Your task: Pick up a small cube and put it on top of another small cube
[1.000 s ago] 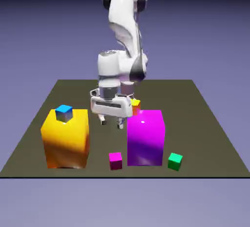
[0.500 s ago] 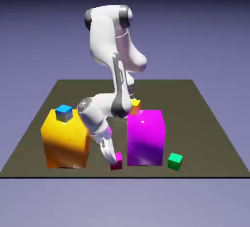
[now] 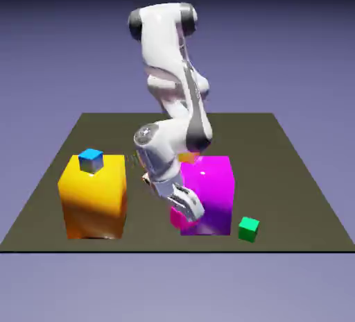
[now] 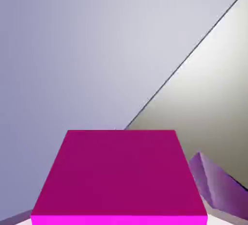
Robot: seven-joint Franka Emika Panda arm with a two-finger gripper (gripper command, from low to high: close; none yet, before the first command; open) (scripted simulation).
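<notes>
Small magenta cube sits right in the claw, clamped btwn the fingers, lifted a bit off the table w/ the big magenta block directly behind it in the exterior view. In the hand view the same cube fills the lower middle, large, hiding both fingertips; its top face spreads wide and a bright strip of its near face runs along the bottom edge. So claw = clenched on the cube, grasping it.

Outward from the claw: big magenta block just beside it, toward the exterior view's right; whether cube touches block, can't tell. A purple sliver at the hand view's lower right looks like part of that block. Small green cube lies on the table past the block, further to the exterior view's right, apart from the claw. Big yellow block stands on the claw's other side, to the exterior view's left, w/ a small blue cube on top. Bit of orange peeks behind the arm, above the magenta block's back edge; too hidden to identify.
</notes>
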